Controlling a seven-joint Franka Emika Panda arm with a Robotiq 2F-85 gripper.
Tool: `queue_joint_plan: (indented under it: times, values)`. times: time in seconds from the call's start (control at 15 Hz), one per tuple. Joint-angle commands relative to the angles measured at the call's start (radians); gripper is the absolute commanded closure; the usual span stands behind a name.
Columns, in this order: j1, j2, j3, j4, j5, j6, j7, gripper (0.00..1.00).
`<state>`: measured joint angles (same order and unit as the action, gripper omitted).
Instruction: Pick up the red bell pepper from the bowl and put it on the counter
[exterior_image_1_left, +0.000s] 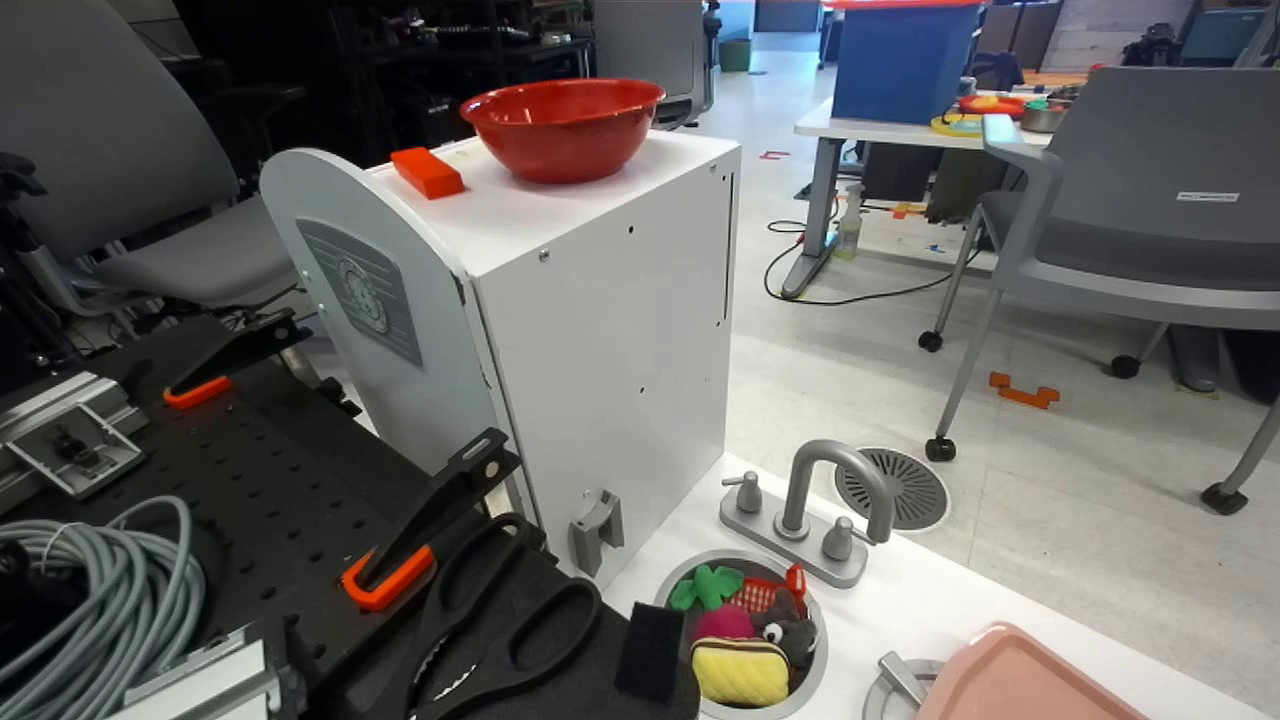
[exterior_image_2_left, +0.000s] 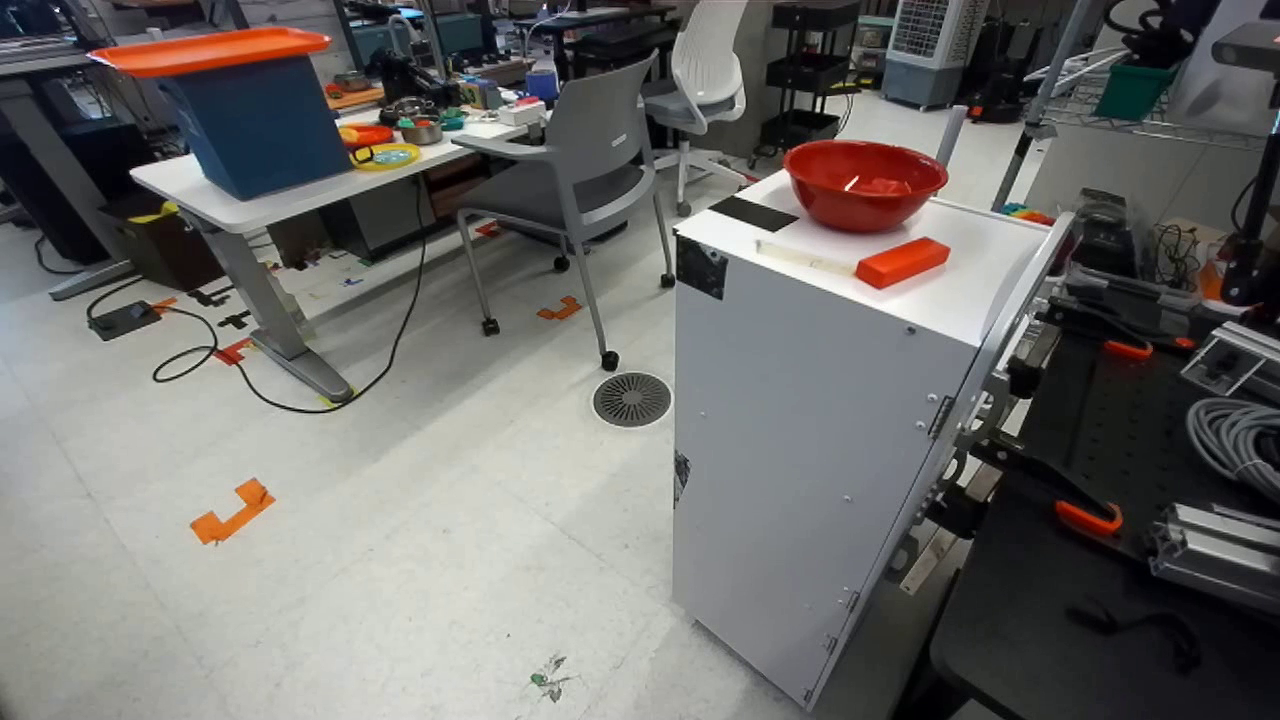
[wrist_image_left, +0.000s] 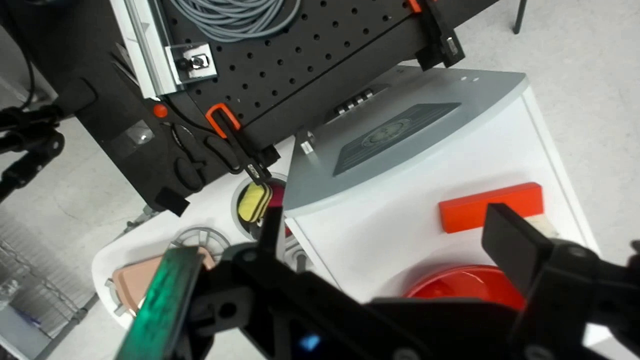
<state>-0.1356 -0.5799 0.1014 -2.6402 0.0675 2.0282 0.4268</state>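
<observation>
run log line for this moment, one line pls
gripper: open, holding nothing | bowl: upright on counter | red block: on counter, apart from bowl | red bell pepper: possibly the red shape inside bowl, unconfirmed

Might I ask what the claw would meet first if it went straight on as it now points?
The open claw would probably meet the white cabinet top, near its grey panel; depth and exact aim are unclear.
</observation>
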Motion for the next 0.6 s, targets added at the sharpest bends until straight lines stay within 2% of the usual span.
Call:
queue_joint_plan:
  times: [0.0,0.2,0.53]
  values:
    - [-0.030,0.127,0.015,0.043,-0.052,0.014,0.092,0.00]
    - [-0.005,0.166,0.007,0.064,-0.047,-0.007,0.094,0.00]
    - [0.051,0.146,0.035,0.074,-0.113,0.006,0.046,0.00]
